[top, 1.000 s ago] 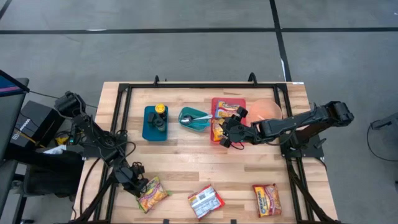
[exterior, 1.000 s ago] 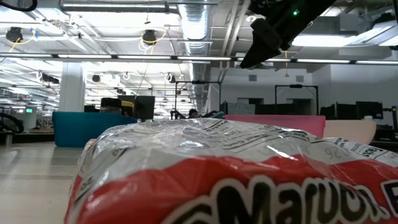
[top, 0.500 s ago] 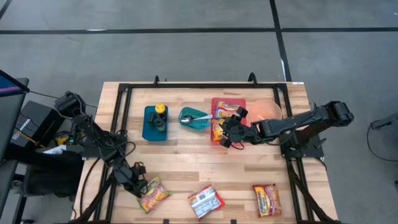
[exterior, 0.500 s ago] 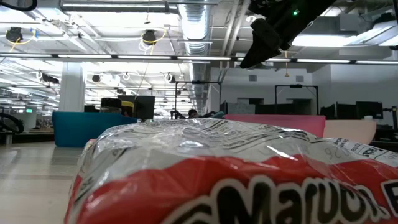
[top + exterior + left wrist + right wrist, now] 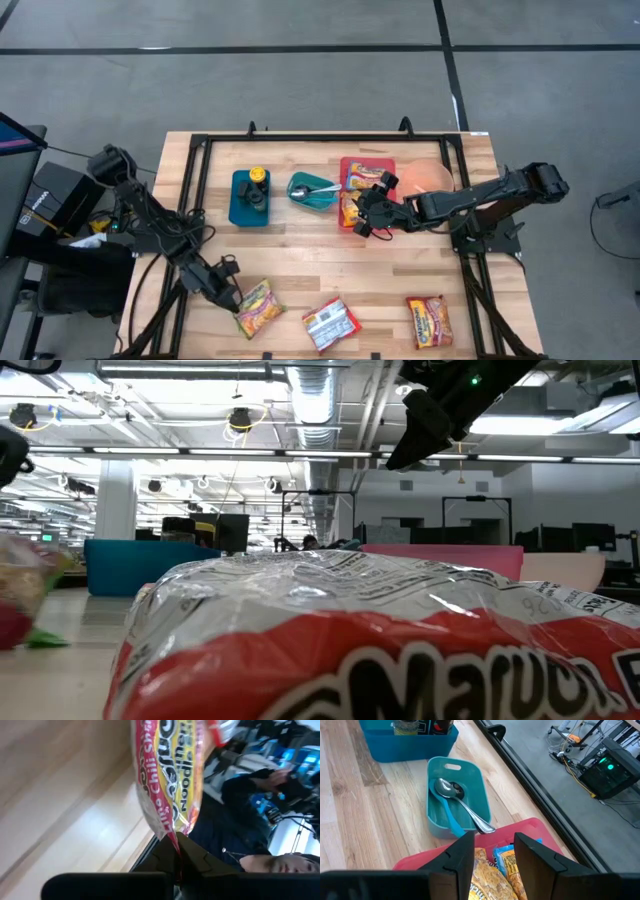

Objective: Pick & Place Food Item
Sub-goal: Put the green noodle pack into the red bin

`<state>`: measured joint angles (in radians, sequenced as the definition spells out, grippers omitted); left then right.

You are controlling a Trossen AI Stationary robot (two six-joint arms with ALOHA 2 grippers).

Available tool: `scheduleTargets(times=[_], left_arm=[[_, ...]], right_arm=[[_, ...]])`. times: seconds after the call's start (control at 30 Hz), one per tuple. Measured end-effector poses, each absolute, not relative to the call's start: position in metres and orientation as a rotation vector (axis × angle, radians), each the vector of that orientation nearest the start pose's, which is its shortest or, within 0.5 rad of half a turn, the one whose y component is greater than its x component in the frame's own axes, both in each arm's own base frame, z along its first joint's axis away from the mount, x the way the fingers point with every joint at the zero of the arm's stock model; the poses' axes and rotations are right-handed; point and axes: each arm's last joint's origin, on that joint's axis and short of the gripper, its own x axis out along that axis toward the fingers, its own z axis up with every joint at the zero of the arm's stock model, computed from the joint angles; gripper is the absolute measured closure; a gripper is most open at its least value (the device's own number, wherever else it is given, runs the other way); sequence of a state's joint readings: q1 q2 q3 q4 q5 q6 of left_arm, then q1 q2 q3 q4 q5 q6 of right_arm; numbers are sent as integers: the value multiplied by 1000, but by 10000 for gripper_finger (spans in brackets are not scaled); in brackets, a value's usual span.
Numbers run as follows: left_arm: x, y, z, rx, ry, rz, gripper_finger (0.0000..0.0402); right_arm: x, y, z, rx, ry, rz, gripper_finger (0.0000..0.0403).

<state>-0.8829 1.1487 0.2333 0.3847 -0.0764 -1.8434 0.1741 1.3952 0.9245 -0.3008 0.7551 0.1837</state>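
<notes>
Noodle packet [image 5: 172, 775] reading "Chili" hangs pinched by its edge in the closed left gripper [image 5: 176, 851]; right gripper [image 5: 493, 851] is parted above a red tray [image 5: 520, 831].

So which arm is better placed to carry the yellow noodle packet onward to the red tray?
Left. The left gripper is shut on the yellow noodle packet near the table's front edge. The right gripper hangs over the red tray, its fingers apart and holding nothing.

A wooden table [image 5: 300, 250] carries noodle packets [image 5: 331, 323], trays [image 5: 249, 198] and a plate [image 5: 428, 176].
</notes>
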Motion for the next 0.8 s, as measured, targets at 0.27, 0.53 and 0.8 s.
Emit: scheduleTargets(times=[0.27, 0.53, 0.8], left_arm=[[126, -141, 148, -1365, 822, -132, 401], [136, -131, 162, -1244, 618, -177, 401], [148, -120, 178, -1073, 395, -239, 401]], right_arm=[[282, 30, 244, -178, 641, -611, 271], [282, 30, 244, -178, 641, -611, 271], [282, 29, 244, -178, 640, -612, 271]])
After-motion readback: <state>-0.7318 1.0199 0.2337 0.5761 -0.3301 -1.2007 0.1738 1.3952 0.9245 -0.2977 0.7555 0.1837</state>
